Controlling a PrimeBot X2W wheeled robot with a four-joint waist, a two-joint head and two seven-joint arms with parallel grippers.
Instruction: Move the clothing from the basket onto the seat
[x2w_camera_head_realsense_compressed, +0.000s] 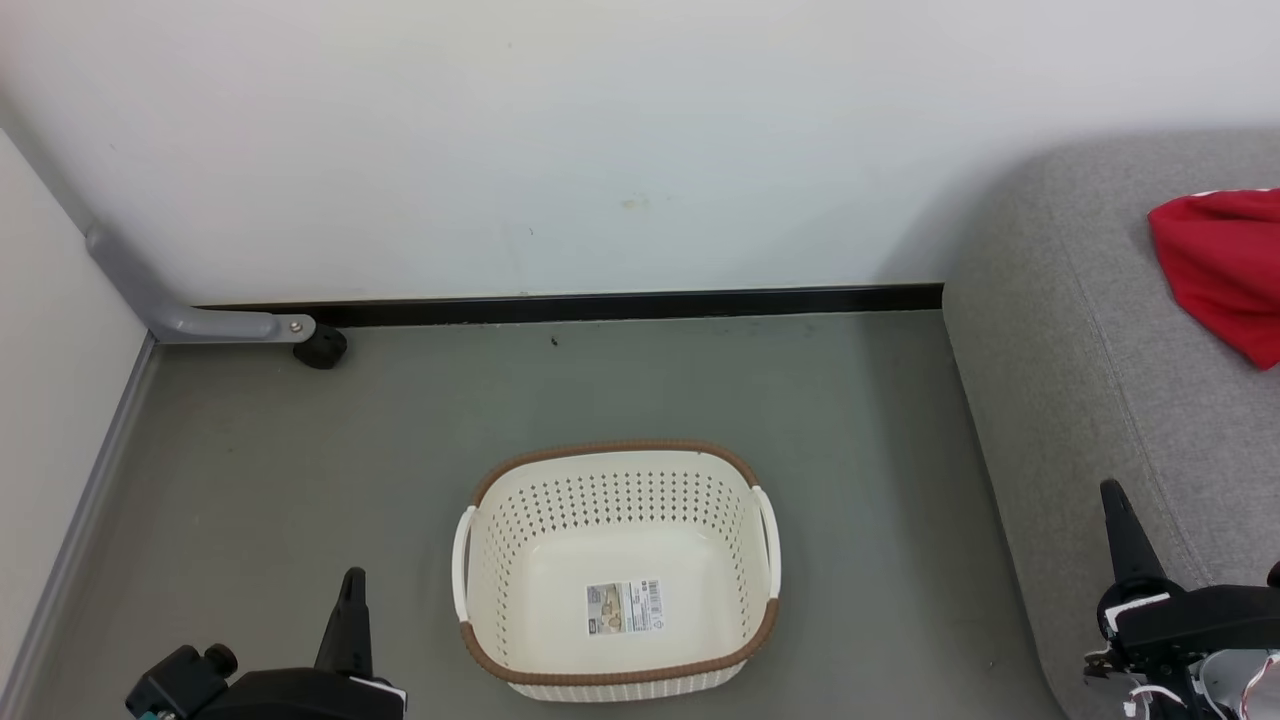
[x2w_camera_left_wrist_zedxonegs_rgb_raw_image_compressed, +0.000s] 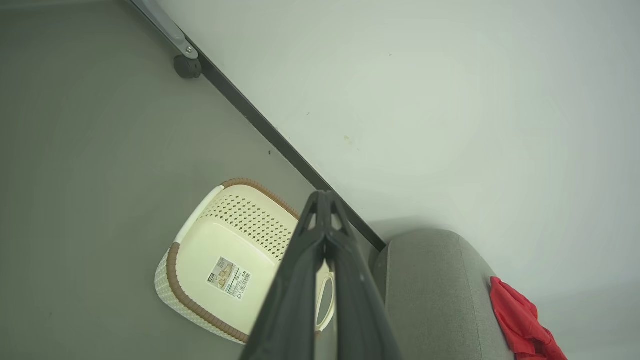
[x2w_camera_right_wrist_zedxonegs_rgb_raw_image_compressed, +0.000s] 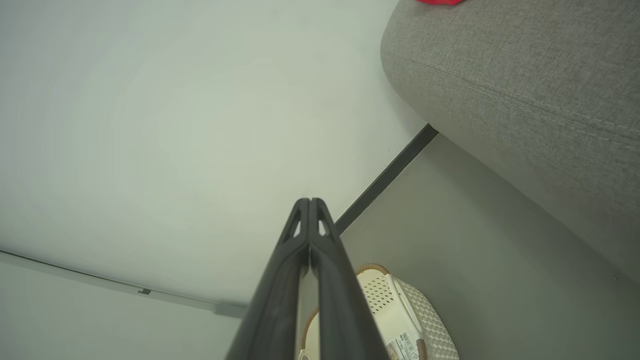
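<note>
Both pinched together, empty: left tool (x2w_camera_head_realsense_compressed: 352, 585), right tool (x2w_camera_head_realsense_compressed: 1115, 500); basket (x2w_camera_head_realsense_compressed: 615, 447) bare; risk of right tool sweeping clothing (x2w_camera_head_realsense_compressed: 1225, 265) off seat (x2w_camera_head_realsense_compressed: 1080, 350).

One basket (x2w_camera_head_realsense_compressed: 600, 500), one seat (x2w_camera_head_realsense_compressed: 1080, 350), one red clothing heap (x2w_camera_head_realsense_compressed: 1225, 265), two pairs: left fingers (x2w_camera_head_realsense_compressed: 350, 620), right fingers (x2w_camera_head_realsense_compressed: 1125, 535).

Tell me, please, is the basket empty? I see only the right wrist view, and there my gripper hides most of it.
Observer: Yes. In the head view the basket holds no clothes; there is just a sticker on its bottom.
Operator: Where is the clothing?
Observer: Red clothing lies on the grey seat, cut off by the head view's right edge, so I cannot count the pieces.
Operator: And the left gripper?
Observer: The left gripper is shut and holds nothing, to the left of the basket.
</note>
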